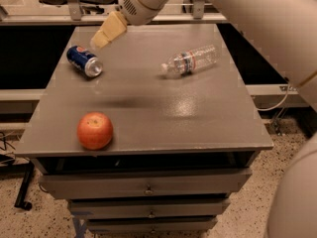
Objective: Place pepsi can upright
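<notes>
The pepsi can (84, 61) is dark blue with a silver end and lies on its side at the back left of the grey table top (148, 108). My gripper (107, 31) with its tan fingers hangs above the table just up and to the right of the can, not touching it. It holds nothing that I can see.
A clear plastic water bottle (190, 61) with a red-blue label lies on its side at the back right. A red apple (95, 130) sits near the front left edge. Drawers are below the table top. My white arm fills the upper right.
</notes>
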`<state>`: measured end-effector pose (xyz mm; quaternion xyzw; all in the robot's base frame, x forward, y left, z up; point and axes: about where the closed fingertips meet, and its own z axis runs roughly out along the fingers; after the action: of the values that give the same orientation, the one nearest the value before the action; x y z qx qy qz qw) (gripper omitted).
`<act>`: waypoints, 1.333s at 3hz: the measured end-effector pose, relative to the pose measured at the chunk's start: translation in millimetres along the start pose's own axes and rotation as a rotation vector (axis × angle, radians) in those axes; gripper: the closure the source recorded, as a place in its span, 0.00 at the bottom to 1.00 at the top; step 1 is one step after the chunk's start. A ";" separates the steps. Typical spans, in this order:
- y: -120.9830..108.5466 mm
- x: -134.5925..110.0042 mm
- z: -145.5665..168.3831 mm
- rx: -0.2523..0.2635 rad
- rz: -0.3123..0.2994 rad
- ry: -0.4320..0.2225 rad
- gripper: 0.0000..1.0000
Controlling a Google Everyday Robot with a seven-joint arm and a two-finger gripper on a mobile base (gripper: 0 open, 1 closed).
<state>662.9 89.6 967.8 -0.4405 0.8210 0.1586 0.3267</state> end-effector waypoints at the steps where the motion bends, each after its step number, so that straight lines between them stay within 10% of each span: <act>1: 3.7 -24.6 30.7 0.000 0.015 0.000 0.00; 4: -0.8 -55.2 124.8 -0.013 0.032 0.101 0.00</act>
<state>735.1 191.8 913.4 -0.4369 0.8424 0.1468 0.2793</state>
